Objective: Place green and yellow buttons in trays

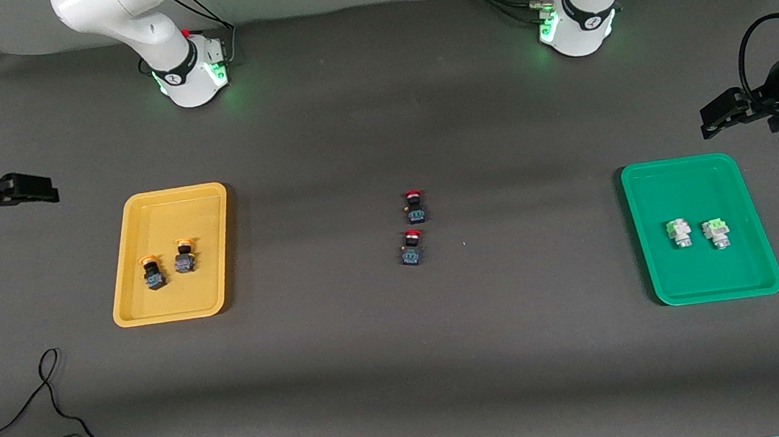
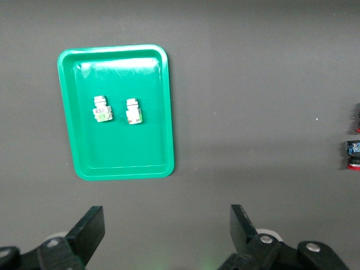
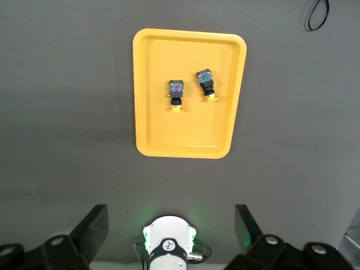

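Dark grey matte table (image 1: pixel 376 365), loose black cable (image 1: pixel 57 427) near front camera; soft even light

High front view, wrist views overhead trays (image 2: pixel 169 112)

Yellow tray (image 1: pixel 129 289), shallow, rounded corners, flat on the bench toward the right arm's end. Inside, two black-bodied buttons with orange-yellow caps (image 1: pixel 153 271) (image 1: pixel 183 257), on their sides, just beside each other, caps toward the robots' bases. Green tray (image 1: pixel 655 270), same shape, toward the left arm's end. Inside, two whitish-grey buttons with pale green parts (image 1: pixel 679 233) (image 1: pixel 717 233), side by side, apart, near the middle.
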Controlling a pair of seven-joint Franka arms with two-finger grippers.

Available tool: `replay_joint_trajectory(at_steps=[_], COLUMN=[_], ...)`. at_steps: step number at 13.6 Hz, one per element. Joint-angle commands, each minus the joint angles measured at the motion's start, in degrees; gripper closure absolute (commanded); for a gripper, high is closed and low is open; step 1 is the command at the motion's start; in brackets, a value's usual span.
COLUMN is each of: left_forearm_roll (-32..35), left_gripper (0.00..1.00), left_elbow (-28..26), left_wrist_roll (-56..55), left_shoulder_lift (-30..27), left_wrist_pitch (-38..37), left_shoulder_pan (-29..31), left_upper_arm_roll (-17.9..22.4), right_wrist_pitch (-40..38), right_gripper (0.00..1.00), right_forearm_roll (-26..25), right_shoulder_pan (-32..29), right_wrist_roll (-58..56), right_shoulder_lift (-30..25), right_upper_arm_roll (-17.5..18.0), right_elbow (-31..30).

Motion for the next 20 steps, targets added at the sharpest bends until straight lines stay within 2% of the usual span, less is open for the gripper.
replay_joint_trajectory(at_steps=[1,2,4,6,9,11,13,20], left_forearm_roll=[0.3,0.3,0.3,0.3,0.3,0.3,0.3,0.3], left_gripper=[0.01,0.01,0.01,0.01,0.01,0.01,0.01,0.01], left_elbow=[0.01,0.01,-0.08,-0.08,-0.17,-0.17,-0.17,-0.26], left_wrist_roll=[-0.87,-0.87,-0.87,-0.87,-0.87,-0.87,-0.87,-0.96], left_shoulder_lift=[-0.59,-0.59,-0.59,-0.59,-0.59,-0.59,-0.59,-0.5], left_wrist_pitch=[-1.05,-1.05,-1.05,-1.05,-1.05,-1.05,-1.05,-1.13], left_shoulder_pan=[-0.05,-0.05,-0.05,-0.05,-0.05,-0.05,-0.05,-0.05], left_upper_arm_roll=[-0.24,-0.24,-0.24,-0.24,-0.24,-0.24,-0.24,-0.24], right_wrist_pitch=[4.13,6.49,13.77,21.42,25.23,25.24,24.71,24.27], right_gripper=[0.01,0.01,0.01,0.01,0.01,0.01,0.01,0.01], right_forearm_roll=[-2.01,-3.49,-5.7,-5.62,-5.44,-5.09,-5.09,-5.0], right_shoulder_pan=[-6.76,-9.05,-11.26,-11.45,-11.54,-12.06,-13.55,-12.77], right_wrist_roll=[2.87,2.87,2.87,2.95,2.95,3.04,3.04,3.13], right_shoulder_lift=[-6.21,-8.84,-14.99,-18.26,-18.01,-16.95,-15.9,-15.02], right_upper_arm_roll=[8.63,11.88,15.68,16.05,16.05,16.31,18.24,17.89], right_elbow=[-8.06,-11.74,-21.05,-27.05,-26.99,-25.5,-23.92,-24.26])
